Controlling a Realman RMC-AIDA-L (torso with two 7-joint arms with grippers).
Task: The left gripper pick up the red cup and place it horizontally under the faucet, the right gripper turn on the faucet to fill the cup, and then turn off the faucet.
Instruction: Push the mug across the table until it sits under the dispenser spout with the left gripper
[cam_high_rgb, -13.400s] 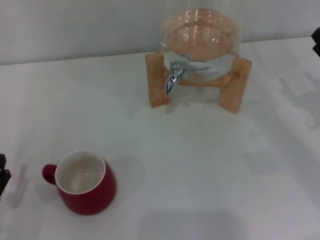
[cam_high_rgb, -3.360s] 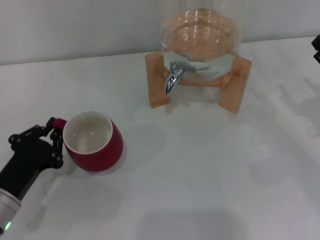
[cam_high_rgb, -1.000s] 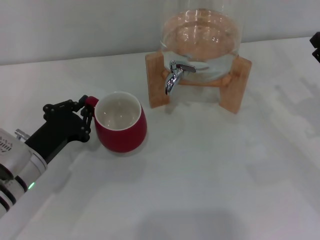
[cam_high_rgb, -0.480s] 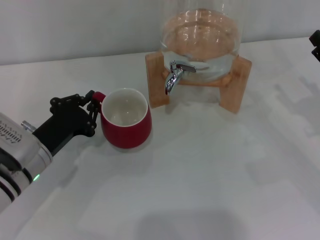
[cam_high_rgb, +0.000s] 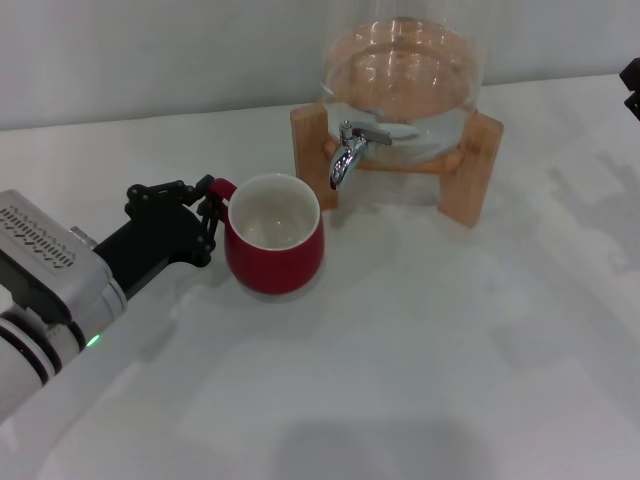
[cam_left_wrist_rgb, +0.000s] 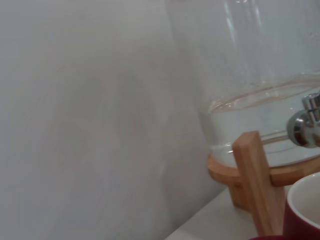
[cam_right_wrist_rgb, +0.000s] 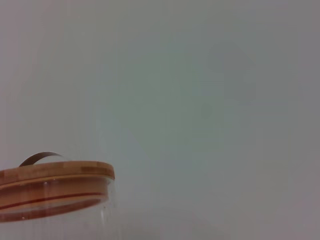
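Observation:
The red cup (cam_high_rgb: 273, 250) is upright with its white inside showing, just left of and in front of the faucet (cam_high_rgb: 349, 153). My left gripper (cam_high_rgb: 210, 211) is shut on the cup's small handle, its white arm reaching in from the lower left. I cannot tell whether the cup touches the table. The faucet's spout points down and no water runs from it. In the left wrist view the cup's rim (cam_left_wrist_rgb: 304, 207) sits below the faucet (cam_left_wrist_rgb: 305, 126). Only a black tip of my right gripper (cam_high_rgb: 632, 86) shows at the far right edge.
The glass jar (cam_high_rgb: 404, 75) holds water and rests in a wooden stand (cam_high_rgb: 310, 172) at the back of the white table (cam_high_rgb: 430, 340). The right wrist view shows the jar's wooden lid (cam_right_wrist_rgb: 55, 173) against a plain wall.
My left gripper has carried the red cup to the right and farther back, closer to the faucet. The right gripper has not moved.

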